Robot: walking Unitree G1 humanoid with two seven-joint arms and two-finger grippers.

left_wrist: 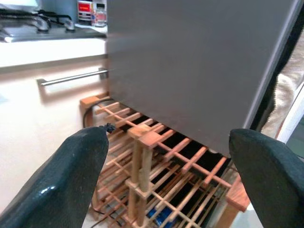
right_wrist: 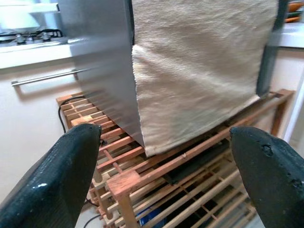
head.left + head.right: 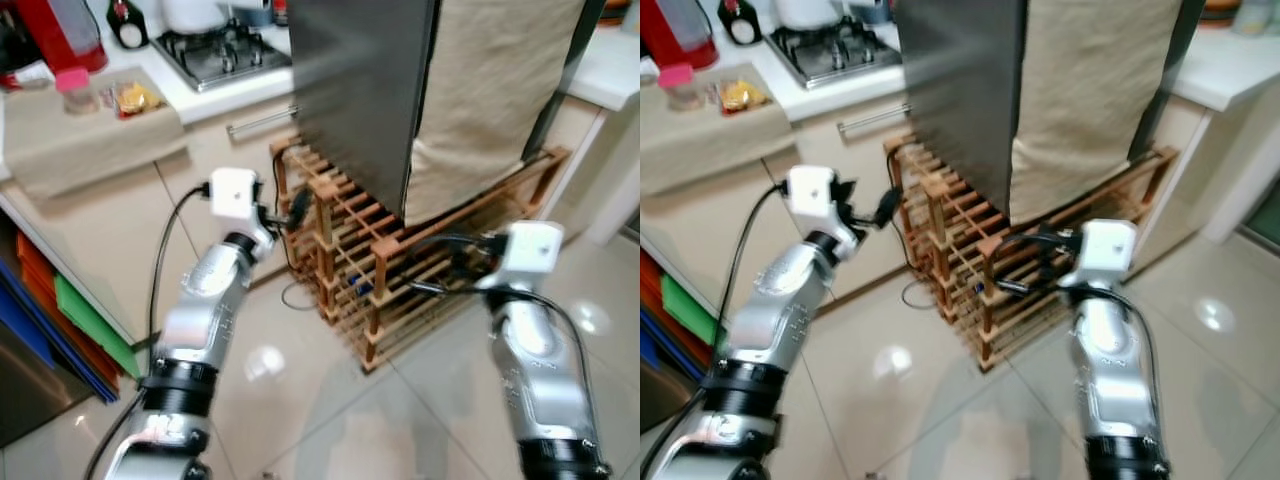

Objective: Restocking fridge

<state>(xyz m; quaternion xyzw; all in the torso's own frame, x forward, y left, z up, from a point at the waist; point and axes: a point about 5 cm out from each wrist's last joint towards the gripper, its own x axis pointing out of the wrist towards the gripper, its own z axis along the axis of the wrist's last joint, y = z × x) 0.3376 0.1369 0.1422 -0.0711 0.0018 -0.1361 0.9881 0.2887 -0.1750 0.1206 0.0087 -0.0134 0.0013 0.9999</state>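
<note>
We face the fridge (image 3: 360, 90), upper centre of frame, raised on a wooden rack (image 3: 380, 260) (a beige cloth (image 3: 490, 90) drapes its front). Left gripper (image 1: 166, 156) and right gripper (image 2: 166, 156) hold fingers apart, empty, ready to approach.

We see a wooden slatted rack (image 3: 350, 250) on the tiled floor (image 3: 330, 420), gas hob (image 3: 222, 50) on the bench (image 3: 195, 100), coloured folders (image 3: 70, 320) beside it.
</note>
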